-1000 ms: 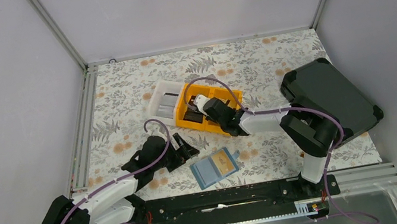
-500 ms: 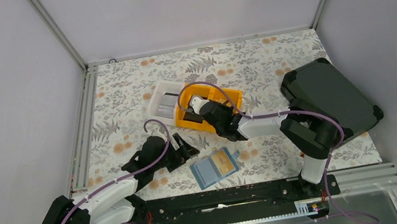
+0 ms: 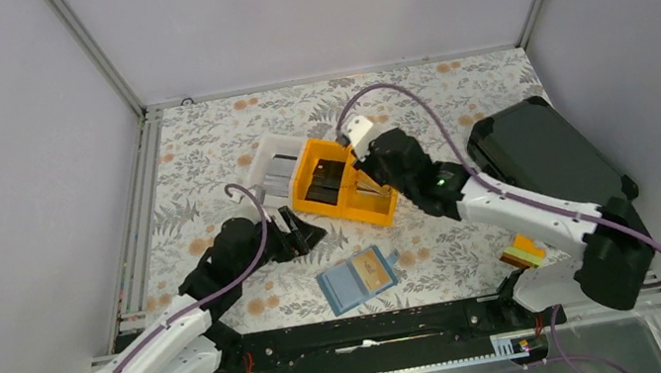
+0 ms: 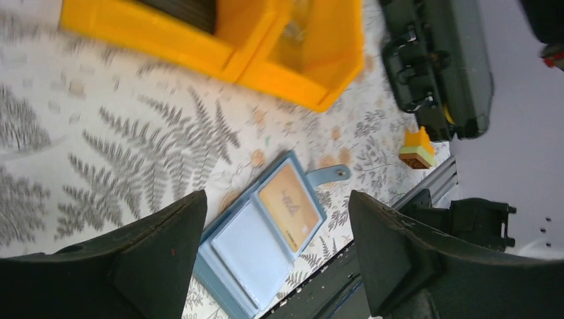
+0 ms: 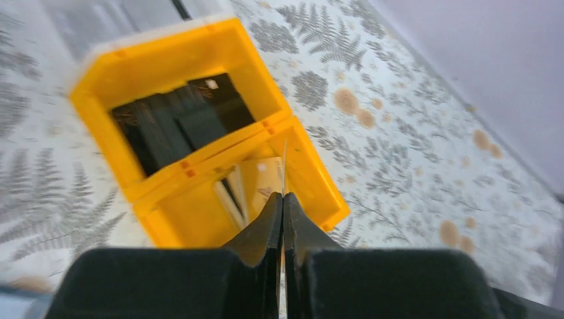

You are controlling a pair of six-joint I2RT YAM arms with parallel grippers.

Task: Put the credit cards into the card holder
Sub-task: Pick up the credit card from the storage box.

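I'm seeing the R jaws (image 5: 283, 199) pressed together, pinching a card (image 5: 284, 166). It's showing edge-on, as a thin pale line sticking out past the tips. The jaws are hanging over the orange bin (image 5: 199, 153), above its smaller compartment. A few more cards (image 5: 233, 193) are leaning inside that compartment, just ahead of the tips. The bigger compartment, ahead & left of the R jaws in the wrist view, is holding dark cards (image 5: 179, 123); can't tell how many.

The L jaws (image 4: 276, 199) are spread wide, gripping nothing, & hovering low over the bench (image 4: 100, 133). The holder (image 4: 253, 246) is lying open & flat on the bench. In the L wrist view it's sitting betw. the two fingers & beneath them, not touching either. A tan card (image 4: 290, 205) is sitting in one of its pockets, on the side with the tab. From the top view, the holder is lying near the L jaws, on the side toward the arm bases, & apart from the R jaws & the orange bin.

A white bin (image 3: 272, 171) is sitting against the orange bin, on the side away from the R jaws. A black case (image 3: 548, 162) is lying well to the right of the R jaws, at the right edge of the bench. A small orange & green block (image 3: 524, 251) is lying near the R arm's base.
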